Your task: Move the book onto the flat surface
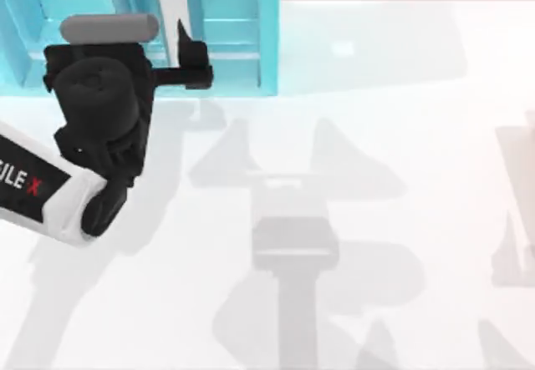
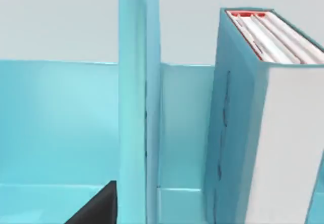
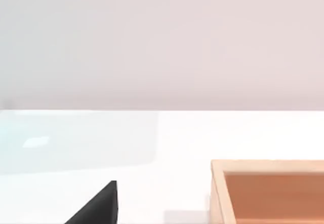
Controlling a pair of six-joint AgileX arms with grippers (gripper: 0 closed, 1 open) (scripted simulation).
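One book [image 2: 268, 128], upright in the teal shelf [image 1: 242, 19] at the top view's upper left. Teal covers, white-grey page edges, red marks on its narrow white top edge. In the left wrist view it stands just beside an upright teal divider [image 2: 132, 102], a narrow gap between them. No title readable on it.

One shelf, teal, several compartments; exact count cannot be told.

One tabletop [image 1: 376, 136], glossy white, broad, carrying grey shadows; the book is not on it.

One left arm, white and black, entering from the top view's left edge. Lettering on its white link reads partly "ILE X", last letter red. Left gripper [image 1: 191, 57] sits at the shelf front, just beside the book's lower end. One black finger [image 1: 194, 53] shows there, and a black fingertip [image 2: 98, 206] shows in the left wrist view; whether the fingers are open or closed cannot be told.

One right finger [image 3: 98, 206], black, over the tabletop; open or closed cannot be told.

One wooden box [image 3: 268, 191], tan, open-topped, resting on the tabletop in the right wrist view.
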